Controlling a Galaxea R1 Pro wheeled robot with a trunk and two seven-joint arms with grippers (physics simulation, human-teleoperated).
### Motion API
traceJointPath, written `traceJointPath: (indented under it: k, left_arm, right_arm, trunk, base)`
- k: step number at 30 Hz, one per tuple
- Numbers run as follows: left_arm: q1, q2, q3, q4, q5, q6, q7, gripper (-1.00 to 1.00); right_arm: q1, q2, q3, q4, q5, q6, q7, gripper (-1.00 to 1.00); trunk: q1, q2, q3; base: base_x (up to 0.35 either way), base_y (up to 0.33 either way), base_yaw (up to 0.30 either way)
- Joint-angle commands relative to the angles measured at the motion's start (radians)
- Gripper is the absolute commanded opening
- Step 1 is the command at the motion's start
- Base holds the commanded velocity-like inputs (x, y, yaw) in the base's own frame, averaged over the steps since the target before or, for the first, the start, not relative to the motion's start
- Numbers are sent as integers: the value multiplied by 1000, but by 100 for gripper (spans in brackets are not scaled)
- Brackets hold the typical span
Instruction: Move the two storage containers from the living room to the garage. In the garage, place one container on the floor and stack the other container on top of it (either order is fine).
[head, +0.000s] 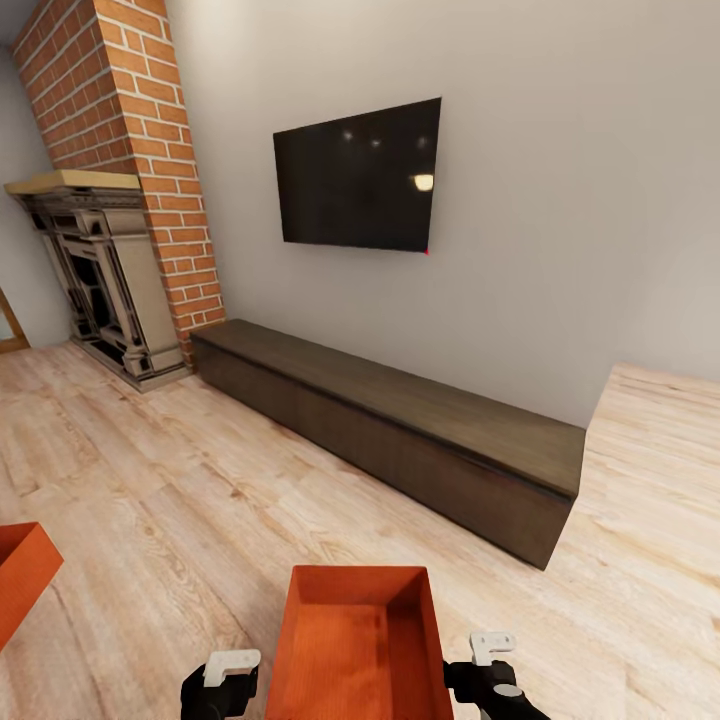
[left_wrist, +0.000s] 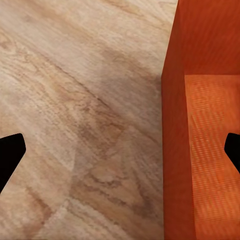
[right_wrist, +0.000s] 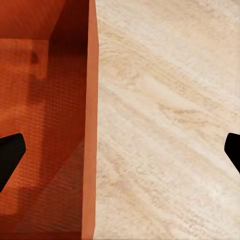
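**Living Room: One Tub Straddled by Both Grippers, Second Tub Cut Off at Frame Edge**

We find an orange-red storage container (head: 358, 640) on the wood-plank floor (head: 180, 500) at the bottom of the head view, its near end cut off by the frame. The left gripper (head: 222, 680) sits just beside its left wall and the right gripper (head: 488, 668) just beside its right wall; we see only their upper parts, the arms lying out of frame.

In the left wrist view, the left gripper (left_wrist: 120, 150) has its jaws spread wide, the container wall (left_wrist: 175, 150) standing between the dark fingertips (left_wrist: 10, 152) without contact. The right wrist view shows the right gripper (right_wrist: 120, 150) likewise splayed across the opposite wall (right_wrist: 90, 125). Only the fingertip edges (right_wrist: 10, 152) are visible in either view.

A second container (head: 22, 575) lies well apart to the left, only a corner showing.

Beyond stand a low dark-brown cabinet (head: 400, 430), a wall TV (head: 360, 178), a brick chimney (head: 130, 120) and a fireplace (head: 100, 280).
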Motion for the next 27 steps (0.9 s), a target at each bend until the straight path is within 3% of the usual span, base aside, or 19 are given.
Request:
traceJointPath:
  k: [1, 27]
  left_arm:
    - [-1, 0, -3, 1, 0, -3, 5, 100]
    - [-1, 0, -3, 1, 0, -4, 5, 100]
  right_arm:
    - [-1, 0, 2, 1, 2, -3, -4, 100]
    - [-1, 0, 3, 2, 2, -3, -4, 100]
  trunk:
    - [0, -1, -1]
    - [0, -1, -1]
  base:
    - [0, 0, 0]
    - [0, -23, 0]
